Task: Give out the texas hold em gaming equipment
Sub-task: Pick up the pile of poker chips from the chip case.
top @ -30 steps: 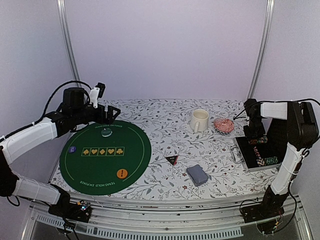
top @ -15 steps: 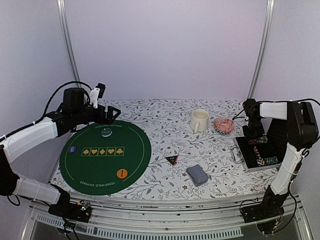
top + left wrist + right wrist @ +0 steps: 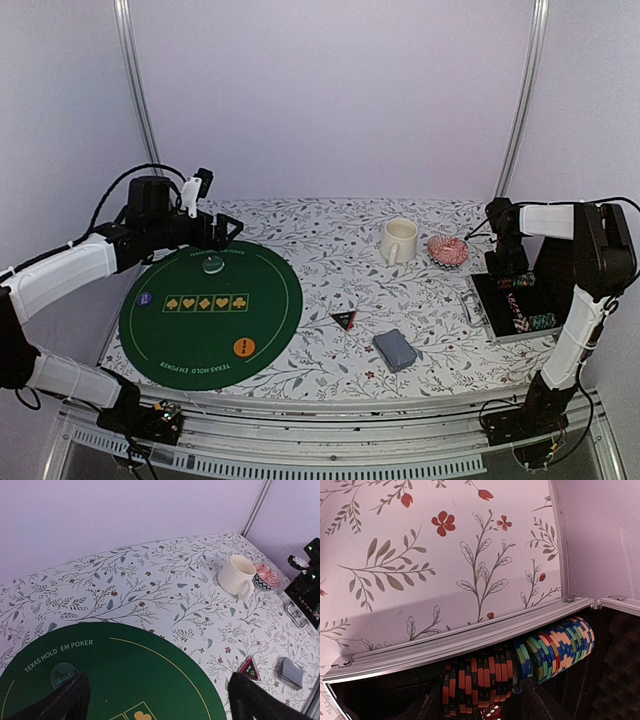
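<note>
Orange, green and blue chips pack tight inside the case; the right gripper, parted over them, may drag neighbours out. Well away, the left gripper gapes empty.

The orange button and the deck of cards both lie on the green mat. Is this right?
Only the orange button is on the green mat; the deck of cards lies beside it on the flowered cloth, as the top view shows.
</note>
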